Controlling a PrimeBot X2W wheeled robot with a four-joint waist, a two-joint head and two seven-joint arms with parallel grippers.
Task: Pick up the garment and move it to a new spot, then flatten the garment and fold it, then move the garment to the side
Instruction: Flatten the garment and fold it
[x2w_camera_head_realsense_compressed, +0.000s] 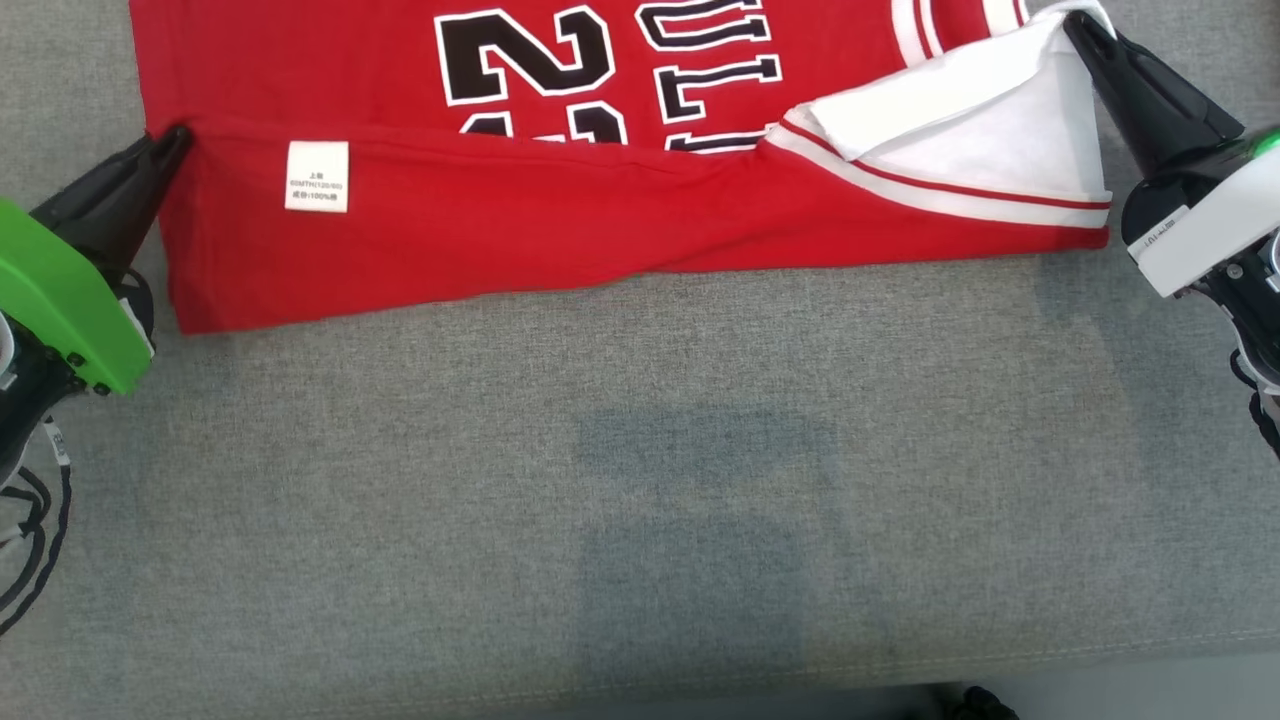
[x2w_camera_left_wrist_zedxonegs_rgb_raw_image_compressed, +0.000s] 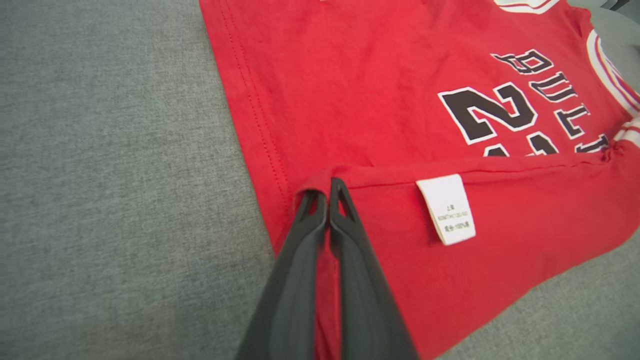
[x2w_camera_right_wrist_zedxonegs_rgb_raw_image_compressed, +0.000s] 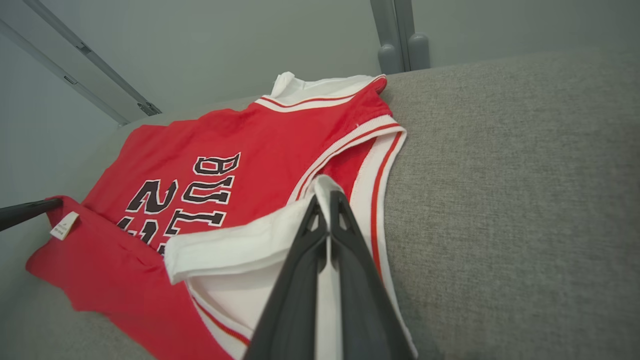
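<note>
The garment is a red sleeveless jersey with black-and-white numbers and white trim, lying on the grey surface at the top of the head view. Its near edge is folded over, showing a white care label. My left gripper is shut on the folded hem corner at the left, seen close in the left wrist view as the garment pinched by the gripper. My right gripper is shut on the white shoulder fabric at the right; the garment is pinched at the gripper.
The grey fabric surface stretches wide below the jersey. A grey wall and metal frame posts stand behind the surface's far edge. A dark object peeks in at the bottom edge.
</note>
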